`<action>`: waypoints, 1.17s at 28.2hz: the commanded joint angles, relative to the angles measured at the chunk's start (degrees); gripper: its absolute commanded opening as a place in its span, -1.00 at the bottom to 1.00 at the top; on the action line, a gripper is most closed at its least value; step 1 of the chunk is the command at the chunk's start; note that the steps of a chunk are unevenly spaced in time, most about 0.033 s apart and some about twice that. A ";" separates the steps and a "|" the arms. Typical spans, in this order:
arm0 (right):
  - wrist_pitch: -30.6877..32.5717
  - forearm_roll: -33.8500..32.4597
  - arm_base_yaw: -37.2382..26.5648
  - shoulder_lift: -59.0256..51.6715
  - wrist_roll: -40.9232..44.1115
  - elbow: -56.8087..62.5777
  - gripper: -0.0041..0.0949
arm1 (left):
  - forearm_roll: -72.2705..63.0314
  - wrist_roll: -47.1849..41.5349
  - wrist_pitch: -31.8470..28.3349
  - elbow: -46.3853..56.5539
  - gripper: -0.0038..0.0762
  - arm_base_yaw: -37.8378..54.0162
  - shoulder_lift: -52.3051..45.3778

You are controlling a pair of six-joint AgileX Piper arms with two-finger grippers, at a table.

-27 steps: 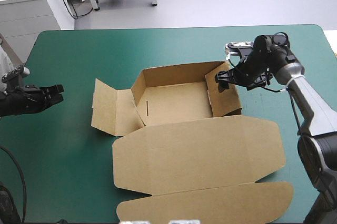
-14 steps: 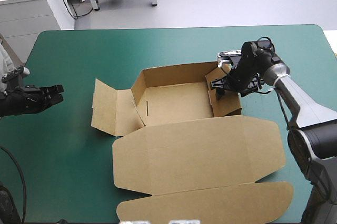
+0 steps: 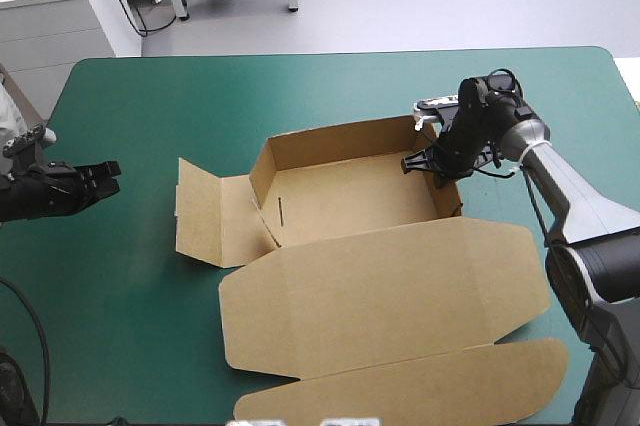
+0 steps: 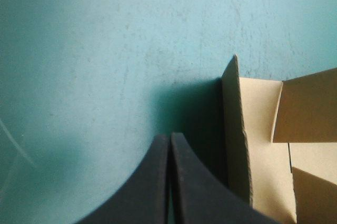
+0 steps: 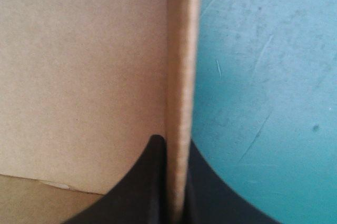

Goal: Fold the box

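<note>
One wall now upright: the right gripper [image 3: 432, 159] pinches the right wall of the box [image 3: 340, 201].
Just before, that flap leaned inward; now it stands straight, so three walls are raised while the left flap splays outward, untucked. The brown box sits mid-table on the teal-green cover [image 3: 200, 96], lid flat toward the near edge. The left gripper [image 3: 103, 178] waits clenched and empty, well apart.
</note>
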 commanded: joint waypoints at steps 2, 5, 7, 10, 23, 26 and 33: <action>2.08 -0.56 -0.16 -6.95 -1.13 -5.67 -0.92 | -2.62 -0.34 -1.56 -1.37 -0.92 -0.07 -2.19; 2.81 -1.08 -0.16 -11.93 -1.25 -8.16 -0.92 | -2.62 -0.24 -2.01 -1.37 -0.93 -0.07 -2.19; 2.81 0.11 -0.16 -15.58 -1.25 -8.43 -0.92 | -2.41 -0.11 -2.30 -1.37 -0.93 -0.07 -2.19; 2.81 2.06 -0.16 -20.97 -1.25 -8.43 -0.92 | -2.28 0.37 -2.29 -1.37 -0.93 -0.07 -2.19; 2.60 3.11 -0.16 -28.09 -0.94 -8.43 -0.96 | -4.94 2.67 -1.37 -1.37 -0.81 -0.07 -2.19; 1.95 3.22 -0.16 -27.49 -0.94 -8.43 -0.96 | -5.94 4.47 -0.15 -1.37 -0.37 -0.07 -2.19; -2.55 6.08 -0.16 -26.63 -1.74 -8.43 -0.96 | -9.37 7.22 3.65 -0.76 0.48 -2.06 -2.19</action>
